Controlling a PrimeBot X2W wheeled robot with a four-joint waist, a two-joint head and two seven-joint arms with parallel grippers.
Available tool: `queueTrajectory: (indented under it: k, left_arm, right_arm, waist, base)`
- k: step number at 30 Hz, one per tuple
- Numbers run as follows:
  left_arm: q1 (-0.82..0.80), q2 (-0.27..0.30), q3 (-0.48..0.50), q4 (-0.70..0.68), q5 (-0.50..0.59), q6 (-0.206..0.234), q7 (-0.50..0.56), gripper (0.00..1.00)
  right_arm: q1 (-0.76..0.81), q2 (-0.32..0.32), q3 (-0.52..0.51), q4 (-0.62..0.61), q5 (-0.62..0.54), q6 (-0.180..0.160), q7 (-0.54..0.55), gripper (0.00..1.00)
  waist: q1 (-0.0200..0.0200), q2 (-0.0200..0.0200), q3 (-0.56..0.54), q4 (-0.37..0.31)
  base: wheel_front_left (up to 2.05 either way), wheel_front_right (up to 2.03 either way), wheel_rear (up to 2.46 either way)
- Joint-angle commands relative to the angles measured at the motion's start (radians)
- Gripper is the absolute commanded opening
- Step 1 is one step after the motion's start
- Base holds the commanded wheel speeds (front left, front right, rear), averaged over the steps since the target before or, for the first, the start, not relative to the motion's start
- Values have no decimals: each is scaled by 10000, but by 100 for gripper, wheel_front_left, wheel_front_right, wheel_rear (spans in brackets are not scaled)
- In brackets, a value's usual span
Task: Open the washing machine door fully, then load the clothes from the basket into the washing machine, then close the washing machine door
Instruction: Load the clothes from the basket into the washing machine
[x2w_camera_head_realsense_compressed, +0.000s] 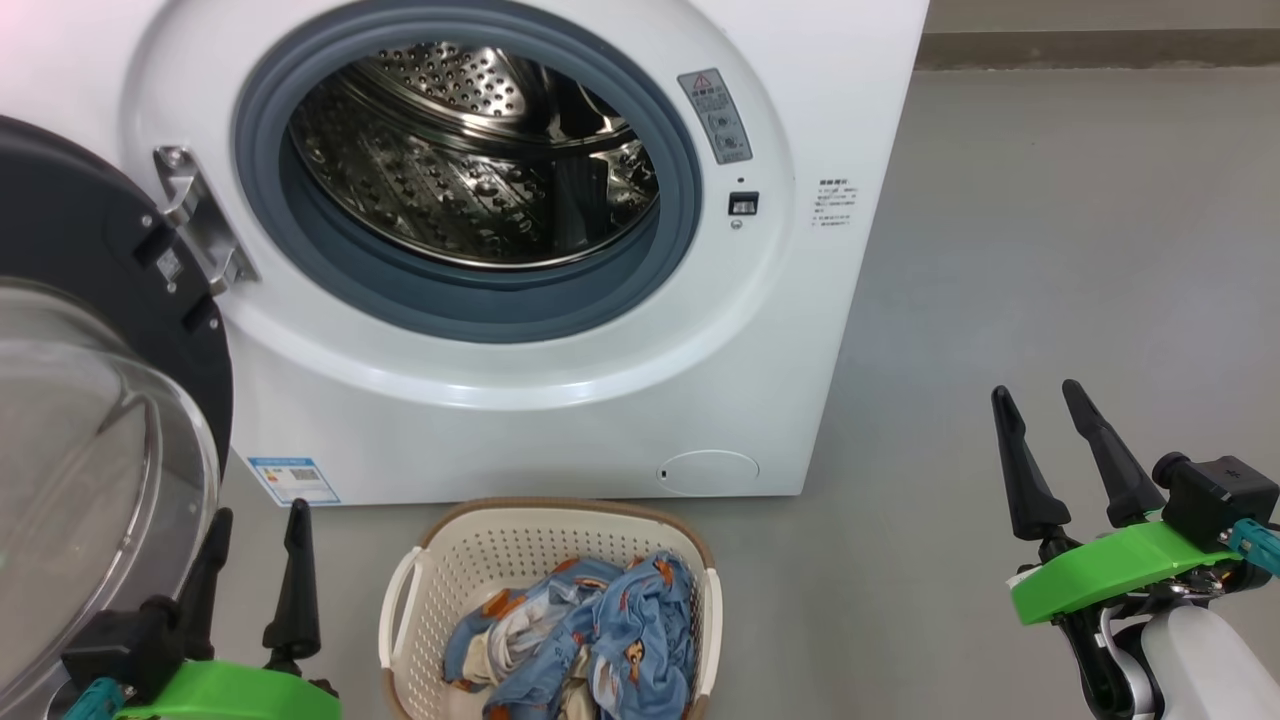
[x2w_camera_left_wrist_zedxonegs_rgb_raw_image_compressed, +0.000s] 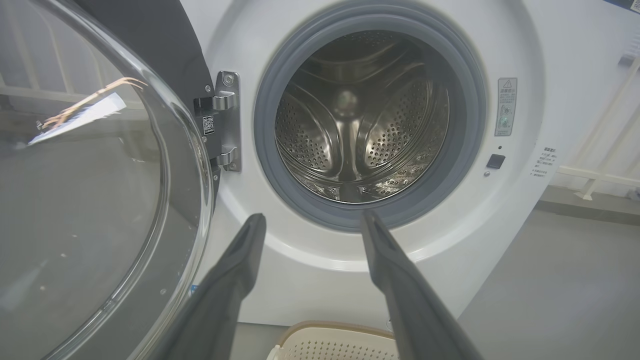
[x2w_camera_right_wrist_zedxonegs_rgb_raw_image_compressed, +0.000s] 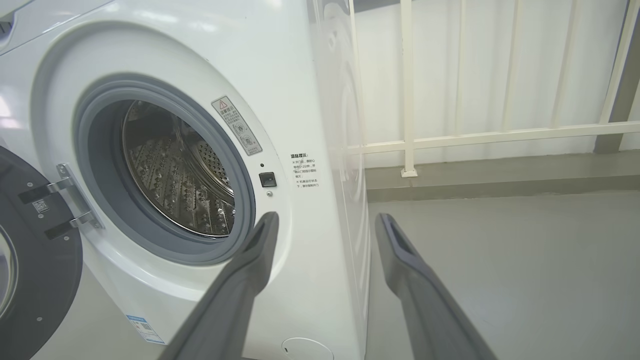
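The white washing machine (x2w_camera_head_realsense_compressed: 560, 400) stands ahead with its steel drum (x2w_camera_head_realsense_compressed: 470, 150) exposed and nothing inside. Its door (x2w_camera_head_realsense_compressed: 90, 420), black-rimmed with a clear glass bowl, is swung wide open to the left on its metal hinge (x2w_camera_head_realsense_compressed: 195, 215). On the floor in front sits the basket (x2w_camera_head_realsense_compressed: 450, 570), holding the clothes (x2w_camera_head_realsense_compressed: 590, 630), light blue bear-print fabric mixed with cream cloth. My left gripper (x2w_camera_head_realsense_compressed: 258, 525) is open and bare, low beside the door glass, left of the basket. My right gripper (x2w_camera_head_realsense_compressed: 1040, 395) is open and bare, off to the right over the floor.
Grey floor (x2w_camera_head_realsense_compressed: 1050, 250) spreads to the right of the machine. Behind it runs a pale railing (x2w_camera_right_wrist_zedxonegs_rgb_raw_image_compressed: 480, 135) along a low kerb. The open door's glass (x2w_camera_left_wrist_zedxonegs_rgb_raw_image_compressed: 80, 200) bulges close beside my left fingers (x2w_camera_left_wrist_zedxonegs_rgb_raw_image_compressed: 240, 270).
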Motion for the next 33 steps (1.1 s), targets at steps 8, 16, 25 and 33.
queueTrajectory:
  k: [8, 16, 25, 33]
  left_arm:
    - [-423, 189, 407, -121, 183, -106, -107, 100]
    - [-438, 168, 403, -53, 207, -130, -107, 100]
    - [-449, 154, 446, -54, 201, -128, -107, 100]
    - [-438, 114, 484, -88, 247, -121, -107, 100]
  right_arm:
    - [-249, -122, 215, -209, -36, 56, -122, 100]
    - [-233, -64, 243, -202, -42, 56, -122, 100]
    - [-255, -38, 237, -192, -43, 56, -122, 100]
    - [-266, -34, 208, -185, -56, 56, -122, 100]
  waist:
    - [-1, -1, 23, 78]
    - [-1, -1, 14, 146]
    - [-1, -1, 63, 141]
    - [-1, -1, 60, 127]
  base:
    - [39, -39, 0]
    - [0, 0, 0]
    - [0, 0, 0]
    - [0, 0, 0]
